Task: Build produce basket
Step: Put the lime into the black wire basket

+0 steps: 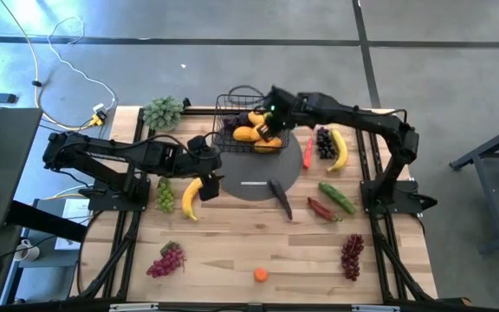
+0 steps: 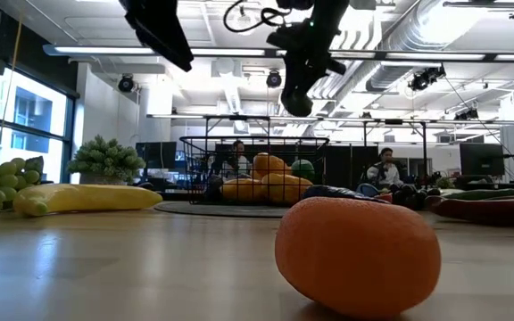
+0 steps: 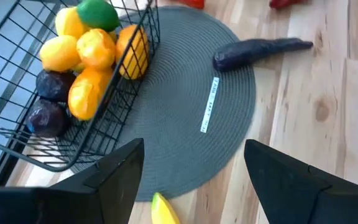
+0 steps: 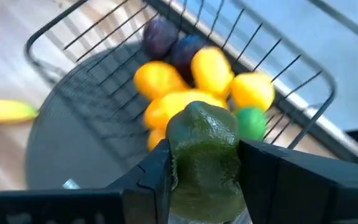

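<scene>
The right hand [image 4: 204,171] is pinching a green bell pepper and hanging directly above the basket [image 1: 232,108], whose yellow and orange fruit [image 4: 191,84] is lying just beneath it, while the left hand [image 3: 194,168] is waiting spread beside the mat [image 3: 185,112].

No readable text anywhere. One small white label strip [image 3: 209,104] is lying on the round grey mat [image 3: 185,130], ahead of the left pincer [image 3: 194,180], between its two fingers in the left wrist view; something is printed on it, but the characters are showing too small to make out. The same strip [image 1: 254,183] is showing in the high view as a plain white dash, unreadable there too.
</scene>
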{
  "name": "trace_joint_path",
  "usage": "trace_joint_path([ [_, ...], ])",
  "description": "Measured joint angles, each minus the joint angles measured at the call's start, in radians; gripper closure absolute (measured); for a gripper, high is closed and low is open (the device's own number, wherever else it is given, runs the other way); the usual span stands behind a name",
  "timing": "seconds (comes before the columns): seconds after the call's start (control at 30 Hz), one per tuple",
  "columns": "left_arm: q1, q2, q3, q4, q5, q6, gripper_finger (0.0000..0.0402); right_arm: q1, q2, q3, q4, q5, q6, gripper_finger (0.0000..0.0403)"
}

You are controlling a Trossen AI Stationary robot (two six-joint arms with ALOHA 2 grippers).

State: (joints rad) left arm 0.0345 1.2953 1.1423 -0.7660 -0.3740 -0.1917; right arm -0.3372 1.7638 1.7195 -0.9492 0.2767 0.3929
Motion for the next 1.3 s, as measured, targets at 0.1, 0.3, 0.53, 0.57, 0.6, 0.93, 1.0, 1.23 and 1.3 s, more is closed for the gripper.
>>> trace_joint_path([
  [0.1, 0.016, 0.0, 0.0, 0.032, 0.0, 0.0, 0.0133, -0.06, 0.0, 0.0, 0.047, -0.031, -0.077, 0.0286],
  [0.3, 0.054, 0.0, 0.0, 0.103, 0.0, 0.001, 0.0133, -0.149, 0.021, 0.0, 0.158, -0.099, -0.216, 0.0286],
  [0.53, 0.093, 0.001, 0.0, 0.17, 0.004, 0.003, 0.0133, -0.213, 0.08, 0.0, 0.286, -0.21, -0.354, 0.0286],
  [0.57, 0.1, 0.001, 0.0, 0.171, 0.005, 0.003, 0.0133, -0.218, 0.093, 0.0, 0.299, -0.224, -0.377, 0.0287],
  [0.6, 0.105, 0.001, 0.0, 0.171, 0.006, 0.006, 0.0133, -0.224, 0.103, 0.0, 0.305, -0.233, -0.399, 0.0287],
  [0.93, 0.124, 0.001, 0.0, 0.171, 0.023, 0.011, 0.0133, -0.261, 0.206, 0.0, 0.301, -0.304, -0.511, 0.0278],
  [1.0, 0.124, 0.001, 0.0, 0.171, 0.028, 0.011, 0.0133, -0.262, 0.221, 0.0, 0.294, -0.304, -0.514, 0.0259],
  [1.23, 0.121, 0.001, 0.0, 0.166, 0.042, 0.011, 0.0133, -0.256, 0.229, 0.0, 0.282, -0.273, -0.513, 0.02],
  [1.3, 0.121, 0.001, 0.0, 0.164, 0.042, 0.004, 0.0131, -0.255, 0.228, 0.0, 0.277, -0.266, -0.504, 0.0189],
])
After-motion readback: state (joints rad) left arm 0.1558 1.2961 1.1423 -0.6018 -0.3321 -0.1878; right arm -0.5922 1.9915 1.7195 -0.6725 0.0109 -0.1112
